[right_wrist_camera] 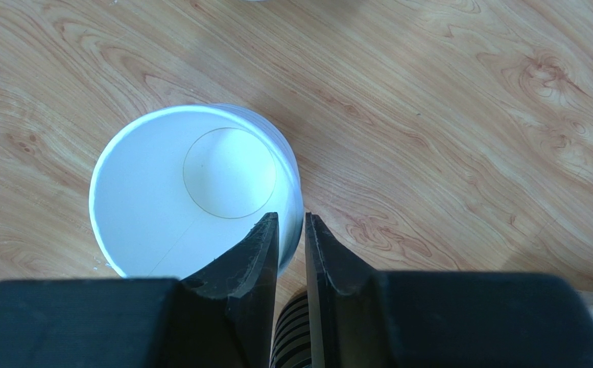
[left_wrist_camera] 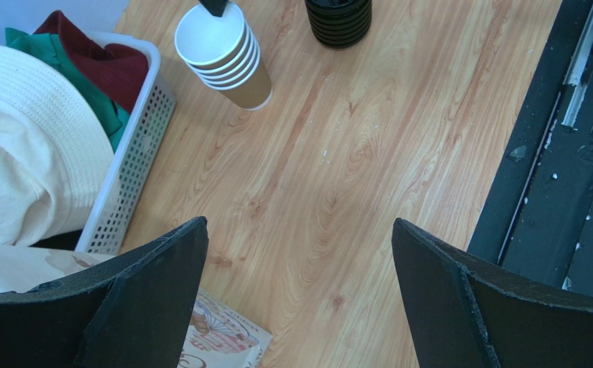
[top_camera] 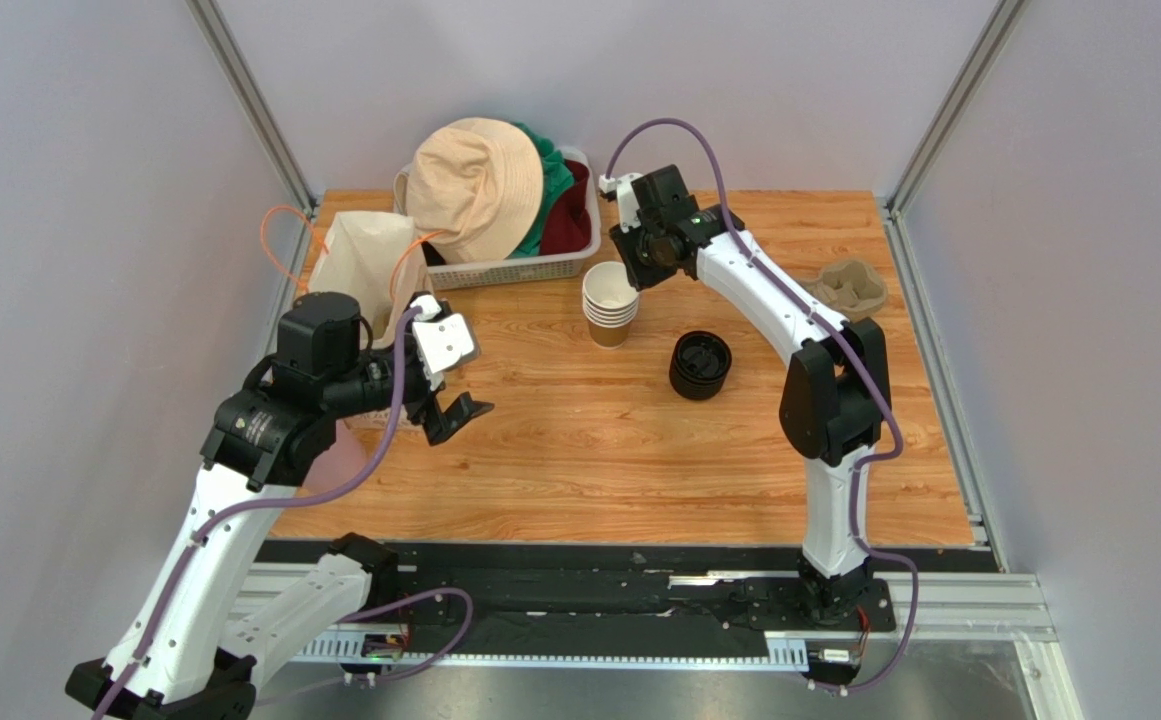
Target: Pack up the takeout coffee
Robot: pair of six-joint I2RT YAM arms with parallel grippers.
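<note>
Shows left fingers spread wide, holding nothing, above the wooden surface. Farther back, shows right fingers a slit apart astride the rim of the top cup in a stack mid-surface, beside black lids; cannot tell if gripping yet. Should pinch gently, then lift straight up, leaving lower cups behind.

The cups are kraft-brown outside, white inside; lids black; bench orange-brown wood grain; hat cream.
</note>
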